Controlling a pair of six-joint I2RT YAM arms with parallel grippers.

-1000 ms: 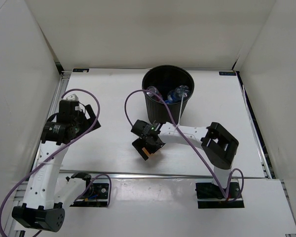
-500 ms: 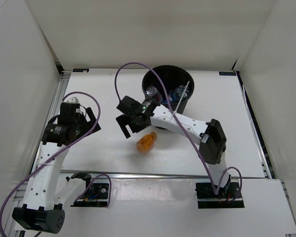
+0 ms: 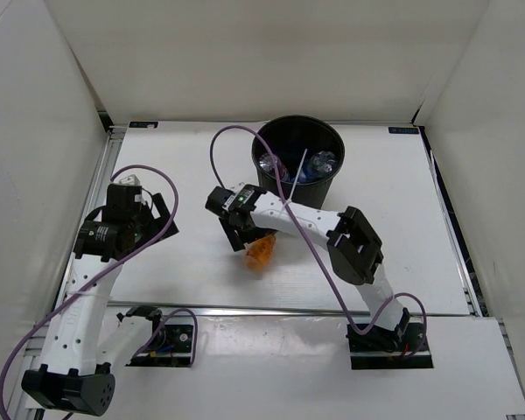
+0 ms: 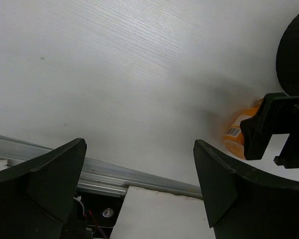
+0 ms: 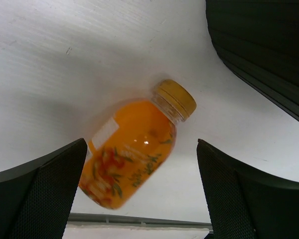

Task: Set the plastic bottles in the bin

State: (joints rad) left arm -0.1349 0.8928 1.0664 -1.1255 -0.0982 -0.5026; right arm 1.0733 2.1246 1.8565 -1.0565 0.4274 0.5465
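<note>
The stubby orange bottle (image 5: 134,159) lies on its side on the white table, cap pointing toward the bin. It also shows in the top view (image 3: 262,253) and the left wrist view (image 4: 236,138). My right gripper (image 5: 139,149) is open and hangs just above the bottle, a finger on each side, not touching it; in the top view (image 3: 245,233) it is left of the bin. The black bin (image 3: 297,166) stands at the back centre with clear blue-labelled bottles (image 3: 320,164) inside. My left gripper (image 4: 139,144) is open and empty, at the left in the top view (image 3: 157,219).
The bin's ribbed wall (image 5: 269,55) is close on the right of the orange bottle. A metal rail (image 4: 139,174) runs along the table's near edge. White walls close in the table on the left, back and right.
The right gripper lifted up and left off the orange bottle, leaving it lying on the table. It has come back down over the bottle, open. The left arm has barely moved.
</note>
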